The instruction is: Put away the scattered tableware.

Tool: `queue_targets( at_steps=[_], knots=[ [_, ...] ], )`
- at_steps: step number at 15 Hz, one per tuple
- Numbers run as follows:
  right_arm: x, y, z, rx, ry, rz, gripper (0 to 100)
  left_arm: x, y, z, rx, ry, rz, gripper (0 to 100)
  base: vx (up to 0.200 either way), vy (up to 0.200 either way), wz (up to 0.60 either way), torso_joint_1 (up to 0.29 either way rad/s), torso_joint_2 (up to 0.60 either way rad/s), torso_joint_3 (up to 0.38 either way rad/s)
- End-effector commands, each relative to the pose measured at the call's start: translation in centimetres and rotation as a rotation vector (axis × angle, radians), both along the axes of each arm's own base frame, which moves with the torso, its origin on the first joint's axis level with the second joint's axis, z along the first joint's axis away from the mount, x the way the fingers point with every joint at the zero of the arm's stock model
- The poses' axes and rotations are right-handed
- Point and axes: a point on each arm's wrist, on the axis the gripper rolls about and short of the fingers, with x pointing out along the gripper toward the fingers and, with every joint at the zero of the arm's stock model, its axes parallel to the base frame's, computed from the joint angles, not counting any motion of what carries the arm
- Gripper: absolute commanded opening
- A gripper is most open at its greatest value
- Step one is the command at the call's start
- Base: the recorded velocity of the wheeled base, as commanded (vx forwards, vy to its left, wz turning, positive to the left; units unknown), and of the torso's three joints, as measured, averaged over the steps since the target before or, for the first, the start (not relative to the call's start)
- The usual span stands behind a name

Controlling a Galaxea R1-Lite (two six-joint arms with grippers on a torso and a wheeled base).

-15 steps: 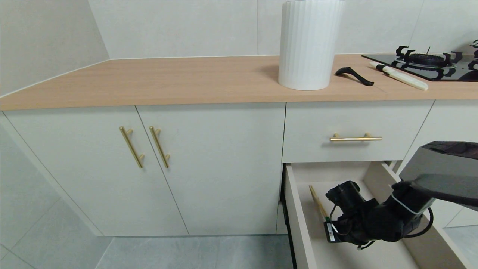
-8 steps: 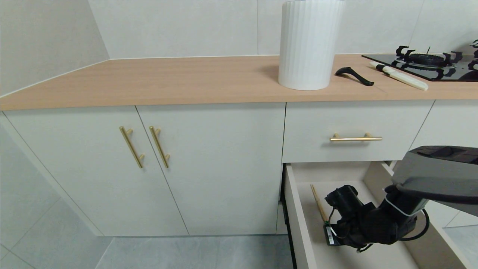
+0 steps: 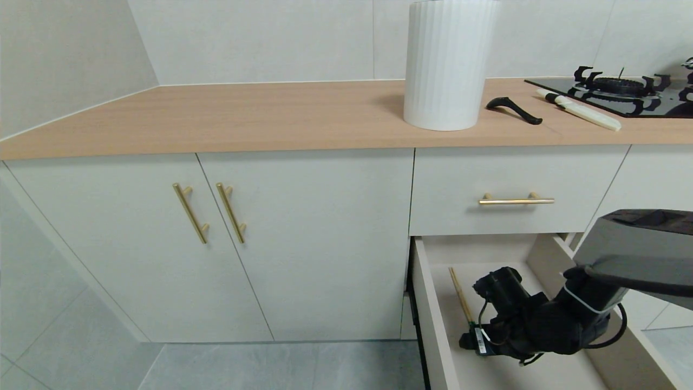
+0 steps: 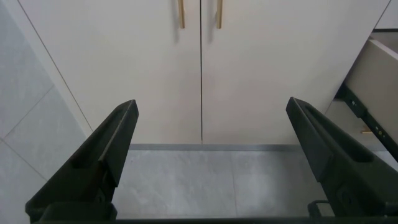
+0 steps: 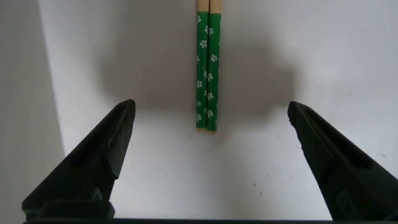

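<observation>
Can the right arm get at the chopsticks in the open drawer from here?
Probably yes: the right gripper hangs open over the chopsticks, the drawer is pulled out, and nothing lies between.

The wooden surface (image 3: pixel 243 116) bears a white ribbed canister (image 3: pixel 446 65), a black curved utensil (image 3: pixel 513 110) beside it and a pale knife (image 3: pixel 579 110) by the hob (image 3: pixel 644 103). Chopsticks (image 3: pixel 460 295) lie in the open drawer (image 3: pixel 433 319) below.

No legible text or numbers; small white sticker (image 3: pixel 478 339) unreadable.

green flowered chopsticks (image 5: pixel 203 68), white ribbed canister (image 3: pixel 446 65)
</observation>
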Motion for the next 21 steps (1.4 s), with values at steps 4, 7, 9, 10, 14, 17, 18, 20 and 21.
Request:
queue_targets(
  at_steps=[4,7,9,10,14,17,18,20,21],
  knots=[
    [-4.0,-1.7,11.6,0.041,-0.098,0.038,100,0.0,0.0,0.0,0.000,0.000,0.001,100,0.000,0.000,0.00,0.000,0.00,0.000],
    [-7.0,-4.3,19.1,0.057,-0.131,-0.006,100,0.0,0.0,0.0,0.000,0.000,0.001,100,0.000,0.000,0.00,0.000,0.00,0.000],
    [-8.4,-5.8,22.0,0.068,-0.160,-0.026,100,0.0,0.0,0.0,0.000,0.000,0.001,100,0.000,0.000,0.00,0.000,0.00,0.000],
    [-8.8,-6.3,22.7,0.069,-0.171,-0.031,100,0.0,0.0,0.0,0.000,0.000,0.001,100,0.000,0.000,0.00,0.000,0.00,0.000],
    [-9.0,-7.1,23.0,0.050,-0.189,-0.029,100,0.0,0.0,0.0,0.000,0.000,0.001,100,0.000,0.000,0.00,0.000,0.00,0.000],
    [-9.0,-7.1,23.0,0.049,-0.187,-0.028,100,0.0,0.0,0.0,0.000,0.000,0.001,100,0.000,0.000,0.00,0.000,0.00,0.000],
    [-9.0,-7.1,23.0,0.048,-0.187,-0.027,100,0.0,0.0,0.0,0.000,0.000,0.001,100,0.000,0.000,0.00,0.000,0.00,0.000],
    [-8.9,-7.1,23.0,0.048,-0.191,-0.026,100,0.0,0.0,0.0,0.000,0.000,0.001,100,0.000,0.000,0.00,0.000,0.00,0.000],
    [-8.9,-7.1,22.9,0.048,-0.192,-0.026,100,0.0,0.0,0.0,0.000,0.000,0.001,100,0.000,0.000,0.00,0.000,0.00,0.000]
  ],
)
